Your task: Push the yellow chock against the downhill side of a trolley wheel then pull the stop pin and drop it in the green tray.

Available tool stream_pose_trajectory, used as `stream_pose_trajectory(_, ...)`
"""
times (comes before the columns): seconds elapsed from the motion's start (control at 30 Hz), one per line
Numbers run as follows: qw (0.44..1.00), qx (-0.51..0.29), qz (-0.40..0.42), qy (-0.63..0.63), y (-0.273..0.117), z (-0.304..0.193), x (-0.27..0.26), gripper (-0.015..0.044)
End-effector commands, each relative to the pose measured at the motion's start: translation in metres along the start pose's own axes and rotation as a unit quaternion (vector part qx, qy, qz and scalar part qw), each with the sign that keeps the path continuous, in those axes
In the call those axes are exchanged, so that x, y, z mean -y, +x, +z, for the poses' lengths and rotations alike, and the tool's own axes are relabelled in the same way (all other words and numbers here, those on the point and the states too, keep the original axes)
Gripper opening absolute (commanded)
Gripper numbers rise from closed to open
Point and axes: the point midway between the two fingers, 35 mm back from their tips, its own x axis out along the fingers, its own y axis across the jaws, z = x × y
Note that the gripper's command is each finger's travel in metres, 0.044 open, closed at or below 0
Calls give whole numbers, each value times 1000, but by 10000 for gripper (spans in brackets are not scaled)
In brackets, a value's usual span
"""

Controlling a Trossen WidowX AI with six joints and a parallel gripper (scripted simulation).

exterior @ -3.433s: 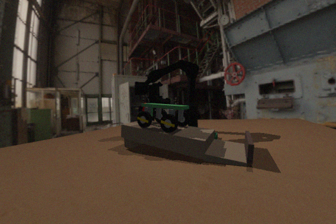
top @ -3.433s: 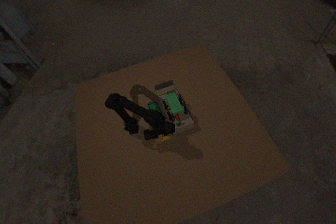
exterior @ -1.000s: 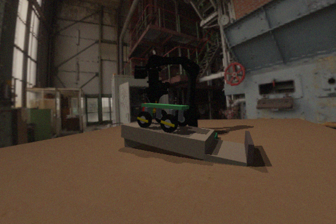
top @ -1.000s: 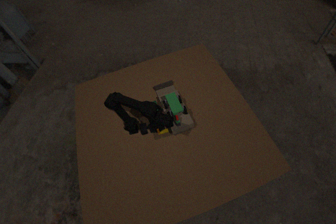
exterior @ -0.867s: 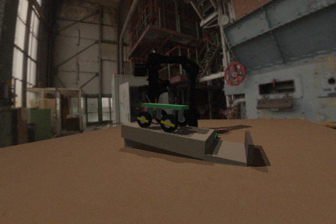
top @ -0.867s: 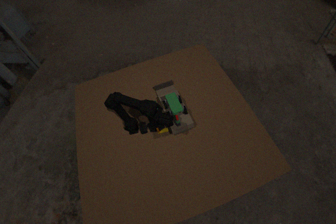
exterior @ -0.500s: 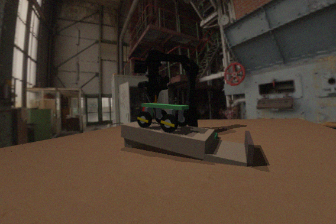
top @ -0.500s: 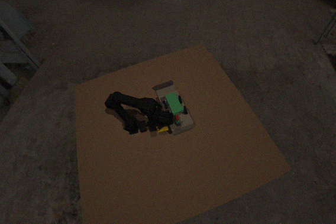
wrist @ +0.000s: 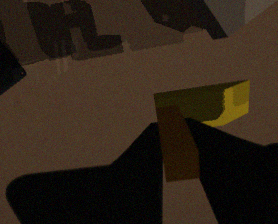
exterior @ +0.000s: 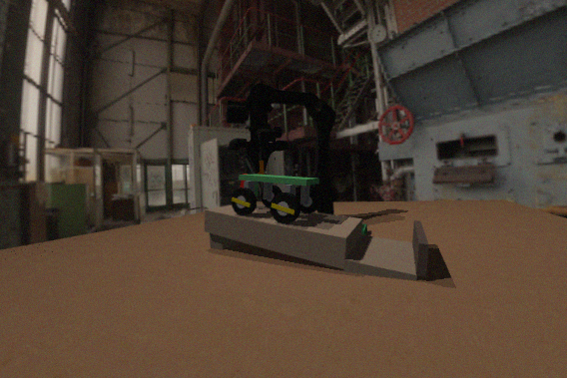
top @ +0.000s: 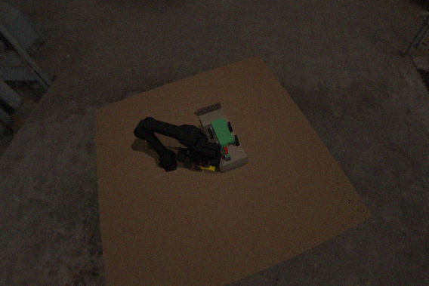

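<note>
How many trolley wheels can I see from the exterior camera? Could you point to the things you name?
3: two near-side wheels (exterior: 244, 201) (exterior: 285, 207) with yellow bars, and one far-side wheel (exterior: 271, 195) (exterior: 307, 202) partly hidden behind the legs under the green deck (top: 223, 131) (exterior: 279, 180).
</note>
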Motion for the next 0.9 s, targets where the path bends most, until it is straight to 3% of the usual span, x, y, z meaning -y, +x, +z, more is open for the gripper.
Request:
stream_pose_trajectory(0.0,997,0,1,71,0,1,0,0)
stream_pose_trajectory(0.43,957,0,1,290,0,1,0,0)
stream_pose_trajectory(0.87,870,0,1,493,0,1,0,0)
